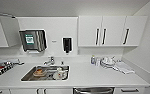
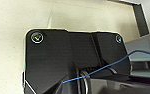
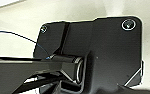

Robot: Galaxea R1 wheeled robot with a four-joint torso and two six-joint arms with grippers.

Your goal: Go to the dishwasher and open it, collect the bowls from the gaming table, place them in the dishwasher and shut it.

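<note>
The dishwasher (image 1: 93,90) shows at the bottom edge of the head view, under the white counter (image 1: 91,75) and right of the sink. Only the top strip of its brushed steel front and the bar handle are visible, and the door looks shut. In the left wrist view the robot's dark plate (image 2: 73,57) hangs over a pale floor. In the right wrist view the same kind of plate (image 3: 98,47) and a jointed bar hang over a pale surface.
A steel sink (image 1: 28,76) holding some dishes is set into the counter, with a faucet (image 1: 49,60) behind it. A towel dispenser (image 1: 33,40), a soap dispenser (image 1: 67,45) and white wall cupboards (image 1: 103,31) hang above. Crockery (image 1: 107,60) and a cloth (image 1: 124,67) lie at the right.
</note>
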